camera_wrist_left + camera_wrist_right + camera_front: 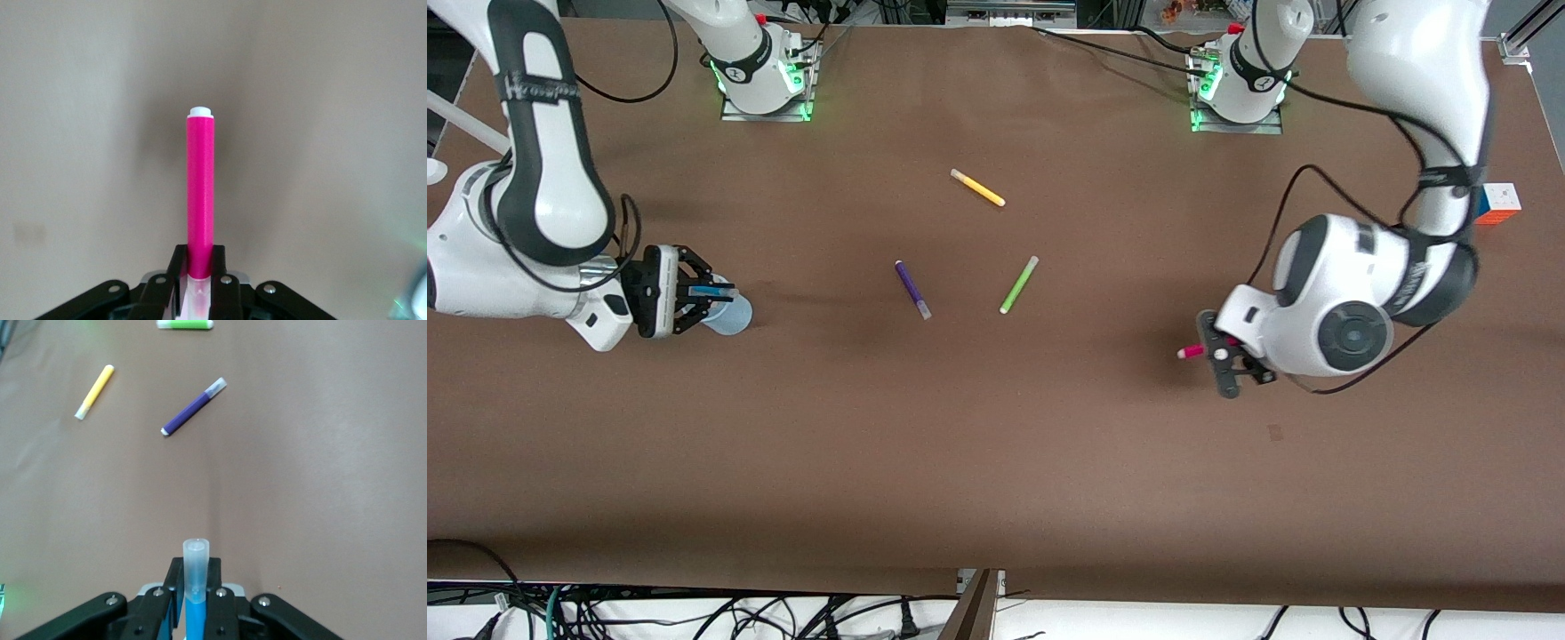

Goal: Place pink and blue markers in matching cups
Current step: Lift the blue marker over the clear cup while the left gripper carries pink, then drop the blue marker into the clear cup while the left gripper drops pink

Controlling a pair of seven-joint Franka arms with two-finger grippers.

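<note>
My right gripper (713,295) is shut on the blue marker (711,291), held level just above the pale blue cup (731,316) at the right arm's end of the table. In the right wrist view the marker's pale cap (196,555) sticks out past the gripper (195,572); the cup does not show there. My left gripper (1216,352) is shut on the pink marker (1190,352), held level above bare table at the left arm's end. In the left wrist view the pink marker (200,187) juts out from the gripper (200,255). The pink cup is out of view.
A purple marker (912,289), a lime-green marker (1019,284) and a yellow marker (978,188) lie around the table's middle; they also show in the right wrist view (193,407) (185,324) (95,391). A colour cube (1496,203) sits by the table's edge at the left arm's end.
</note>
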